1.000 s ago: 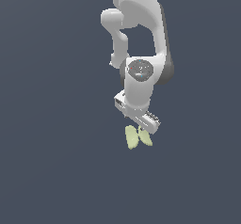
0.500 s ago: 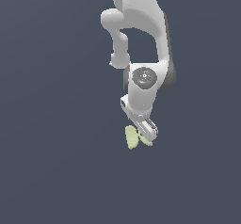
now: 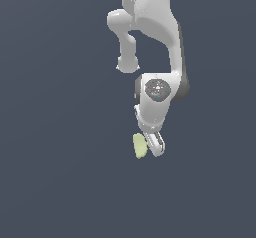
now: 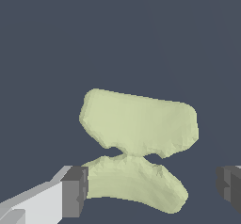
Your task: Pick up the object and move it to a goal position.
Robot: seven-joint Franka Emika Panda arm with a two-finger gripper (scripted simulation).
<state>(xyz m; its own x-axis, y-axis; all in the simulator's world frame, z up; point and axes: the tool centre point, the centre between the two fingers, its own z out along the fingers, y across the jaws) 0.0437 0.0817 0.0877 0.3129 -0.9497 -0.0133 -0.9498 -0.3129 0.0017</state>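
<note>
Object (image 4: 141, 143) lies between open pincer (image 4: 153, 188) fingers.

This is showing a bare simulated test scene, not a lived-in room. A flat, uniform slate-blue ground is filling both views, without walls, furniture or texture. The white arm (image 3: 155, 47) and the pale yellow-green object (image 4: 139, 124) are appearing as smooth, faceted computer renders, evenly lit and casting almost no shadow.

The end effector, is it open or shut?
Open. In the wrist view, the end effector has its dark fingertips spread wide, with the yellow-green object between them.
</note>
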